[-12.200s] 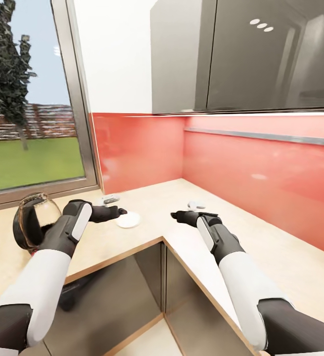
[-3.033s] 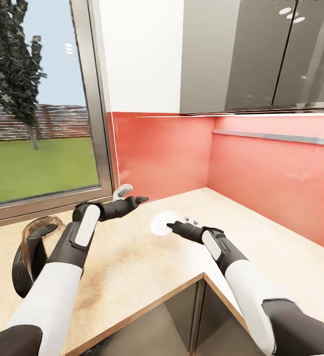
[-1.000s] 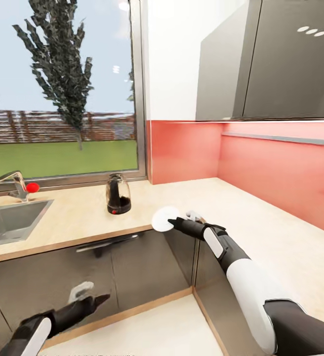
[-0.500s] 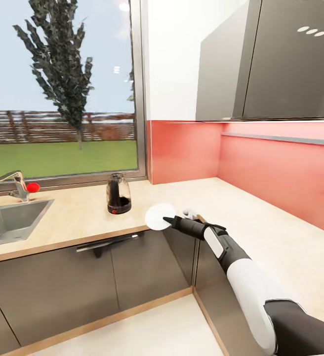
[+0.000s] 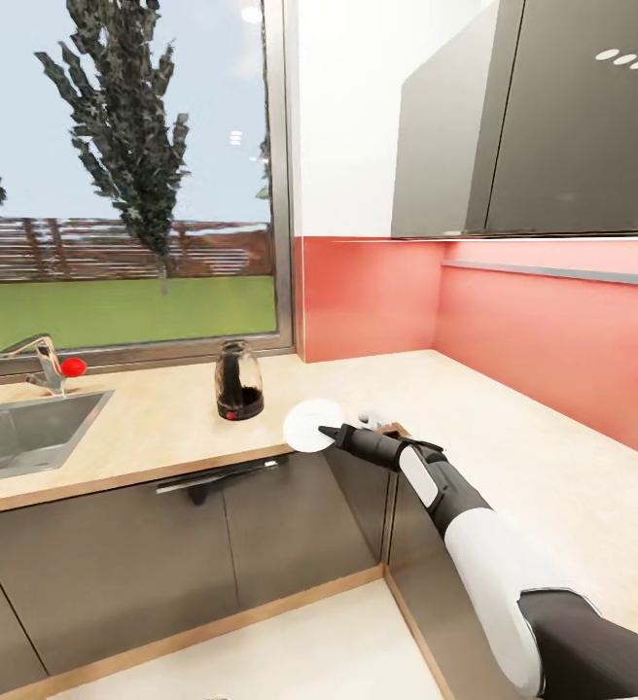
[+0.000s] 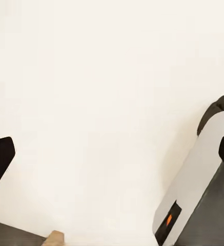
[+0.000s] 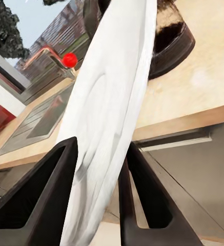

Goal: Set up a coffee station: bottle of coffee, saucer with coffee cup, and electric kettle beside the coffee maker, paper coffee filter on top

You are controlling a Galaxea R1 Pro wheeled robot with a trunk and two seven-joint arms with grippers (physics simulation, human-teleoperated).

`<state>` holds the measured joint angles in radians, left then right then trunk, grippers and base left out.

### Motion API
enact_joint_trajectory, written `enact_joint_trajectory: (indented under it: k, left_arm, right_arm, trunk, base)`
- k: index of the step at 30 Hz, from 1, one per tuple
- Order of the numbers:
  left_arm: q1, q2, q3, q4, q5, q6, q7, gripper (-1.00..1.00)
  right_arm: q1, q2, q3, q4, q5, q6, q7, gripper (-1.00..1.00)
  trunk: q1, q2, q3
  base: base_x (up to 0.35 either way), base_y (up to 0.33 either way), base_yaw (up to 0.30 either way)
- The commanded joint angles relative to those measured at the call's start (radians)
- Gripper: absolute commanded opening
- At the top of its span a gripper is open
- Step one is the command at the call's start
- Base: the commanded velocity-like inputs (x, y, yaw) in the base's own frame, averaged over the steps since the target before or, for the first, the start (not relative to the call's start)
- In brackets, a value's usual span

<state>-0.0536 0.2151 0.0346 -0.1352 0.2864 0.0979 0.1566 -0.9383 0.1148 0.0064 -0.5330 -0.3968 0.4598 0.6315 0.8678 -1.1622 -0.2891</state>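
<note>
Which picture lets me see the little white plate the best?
The head view is best: the whole round saucer shows, held on edge at the right gripper by the countertop edge. The right wrist view shows the saucer close up, edge-on between the fingers. The left wrist view looks at pale floor.

Head view: from above, facing the tabletop (image 5: 163, 428) corner and window.
Right wrist view: close along its pincer (image 7: 99, 197); shares kettle (image 5: 238, 381) and sink (image 5: 27, 433).
Left wrist view: near pale floor.

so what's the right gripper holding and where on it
The right gripper holds the saucer, pinched at its rim between both fingers.
</note>
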Motion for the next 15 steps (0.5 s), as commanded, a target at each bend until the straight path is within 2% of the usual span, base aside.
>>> enact_joint_trajectory:
  k: [1, 11, 15]
  left_arm:
    - [0.000, -0.005, 0.003, -0.001, 0.003, 0.006, 0.013, 1.00]
    - [0.000, -0.014, 0.001, -0.002, 0.003, 0.005, 0.020, 1.00]
    - [0.000, -0.028, 0.000, -0.002, 0.002, 0.005, 0.020, 1.00]
  right_arm:
    - [-0.001, 0.000, 0.000, -0.001, -0.010, 0.008, -0.001, -1.00]
    - [-0.001, 0.000, 0.000, 0.000, -0.010, 0.009, -0.001, -1.00]
    - [-0.001, 0.003, 0.001, -0.001, -0.010, 0.012, -0.003, -1.00]
  trunk:
    - [0.000, -0.001, -0.001]
    - [0.000, -0.001, -0.001]
    - [0.000, -0.001, -0.001]
  base:
    - [0.000, 0.000, 0.267]
    - [0.000, 0.000, 0.275]
    - [0.000, 0.000, 0.278]
